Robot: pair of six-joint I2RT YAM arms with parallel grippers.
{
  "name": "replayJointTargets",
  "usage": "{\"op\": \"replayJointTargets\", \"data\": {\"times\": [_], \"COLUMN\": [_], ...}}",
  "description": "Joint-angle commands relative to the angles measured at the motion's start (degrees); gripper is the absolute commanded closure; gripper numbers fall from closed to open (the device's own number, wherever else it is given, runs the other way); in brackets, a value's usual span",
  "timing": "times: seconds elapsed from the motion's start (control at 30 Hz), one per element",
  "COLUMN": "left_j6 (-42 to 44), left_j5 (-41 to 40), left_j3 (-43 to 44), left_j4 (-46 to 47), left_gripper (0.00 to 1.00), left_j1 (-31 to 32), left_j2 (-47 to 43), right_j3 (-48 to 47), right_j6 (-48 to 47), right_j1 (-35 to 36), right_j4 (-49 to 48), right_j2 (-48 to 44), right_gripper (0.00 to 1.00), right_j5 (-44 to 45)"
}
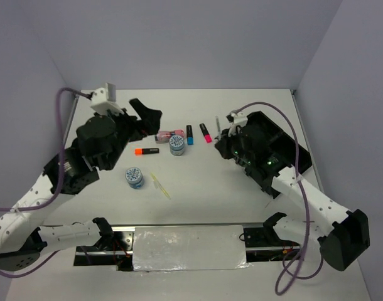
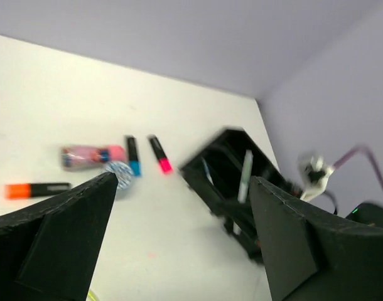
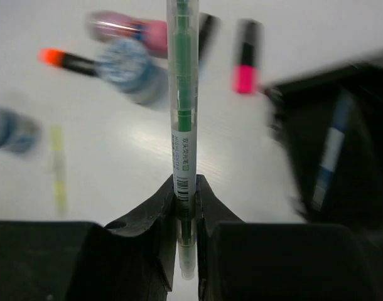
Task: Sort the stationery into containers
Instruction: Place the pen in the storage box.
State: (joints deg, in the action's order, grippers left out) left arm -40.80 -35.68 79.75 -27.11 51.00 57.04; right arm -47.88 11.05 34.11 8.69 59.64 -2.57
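Observation:
On the table lie a pink tube (image 1: 168,135), an orange-ended marker (image 1: 146,151), a blue-ended marker (image 1: 189,134), a pink-ended marker (image 1: 206,132), two blue-white discs (image 1: 177,144) (image 1: 134,177) and a thin yellow pen (image 1: 160,185). The black organiser tray (image 1: 285,150) stands at the right. My right gripper (image 3: 185,188) is shut on a thin green pen (image 3: 182,94), held above the table beside the tray's left edge (image 3: 342,144). Left of the pink tube (image 2: 91,155), my left gripper (image 2: 183,182) hangs wide open with nothing between its fingers.
A blue-and-white pen (image 3: 326,157) lies inside the tray. Purple cables loop over both arms. Walls close in the table at the back and on both sides. A metal strip (image 1: 188,248) runs along the near edge between the arm bases.

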Motion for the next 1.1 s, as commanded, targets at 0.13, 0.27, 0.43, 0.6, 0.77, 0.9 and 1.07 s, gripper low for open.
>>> {"op": "replayJointTargets", "data": {"times": [0.13,0.27,0.43,0.6,0.77,0.9,1.07], "left_j6": [4.8,4.5,4.0,4.3,4.9,5.1,5.0], "left_j5": [-8.5,-4.2,-2.8,-2.2,-2.7,-2.4,-1.1], "left_j3": [-1.0,-12.0,-18.3,-23.2,-26.0,-25.9,-26.7], "left_j4": [-10.1,-8.4,-11.9,-12.7,-11.7,-12.6,-12.5], "left_gripper": [0.01,0.01,0.01,0.01,0.01,0.01,0.01], "left_j1": [-0.6,-0.7,-0.8,-0.8,-0.9,-0.9,-0.9], "left_j2": [-5.5,-10.7,-12.6,-14.4,-16.3,-16.2,-16.9], "right_j3": [-5.8,-12.8,-15.5,-13.3,-12.0,-13.2,-13.6], "right_j6": [-8.2,-10.4,-8.6,-6.7,-7.2,-8.3,-8.9], "right_j1": [-18.6,-23.6,-24.3,-24.3,-24.4,-24.4,-24.4], "right_j4": [14.2,19.1,17.9,14.7,13.1,14.3,14.7], "right_j2": [6.2,17.0,20.9,23.2,25.3,27.8,27.9], "right_gripper": [1.0,1.0,0.96,0.91,0.88,0.81,0.66], "right_j5": [7.0,2.9,2.0,1.2,-0.1,0.1,0.7]}}
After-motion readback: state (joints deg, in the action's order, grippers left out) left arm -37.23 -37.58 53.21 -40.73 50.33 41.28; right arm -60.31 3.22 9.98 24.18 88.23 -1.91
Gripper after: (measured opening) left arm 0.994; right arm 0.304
